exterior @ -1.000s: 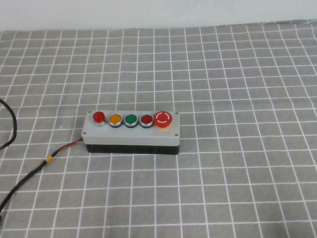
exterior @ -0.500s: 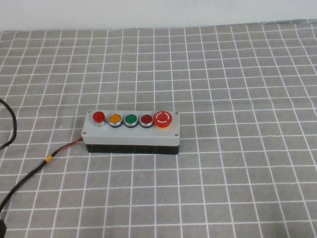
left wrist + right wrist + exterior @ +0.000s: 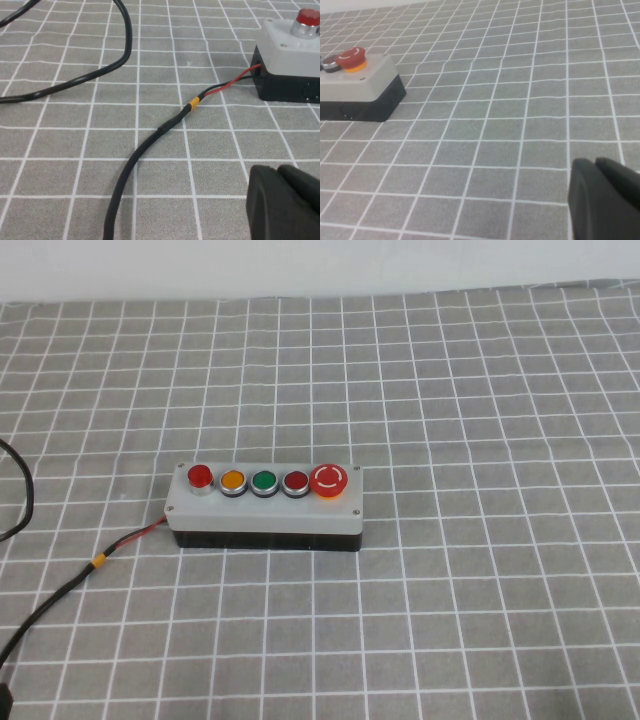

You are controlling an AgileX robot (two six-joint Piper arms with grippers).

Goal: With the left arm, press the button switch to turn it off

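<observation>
The button switch [image 3: 200,477] is the bright-red, silver-ringed button at the left end of a row of five on a grey box [image 3: 264,508] in mid-table. It also shows in the left wrist view [image 3: 307,18], far ahead of my left gripper [image 3: 277,171], which is shut and empty, low over the cloth beside the box's cable. My right gripper [image 3: 595,162] is shut and empty, well to the right of the box [image 3: 360,85]. Neither gripper's fingers show in the high view.
On the box are also orange [image 3: 232,481], green [image 3: 264,482] and darker red [image 3: 296,482] buttons and a large red mushroom button [image 3: 329,480]. A black cable [image 3: 70,588] with red wire and a yellow band runs left from the box. A grey checked cloth [image 3: 480,420] covers the table.
A small black shape has edged into the bottom left corner of the high view. The box and the cable have not moved.
</observation>
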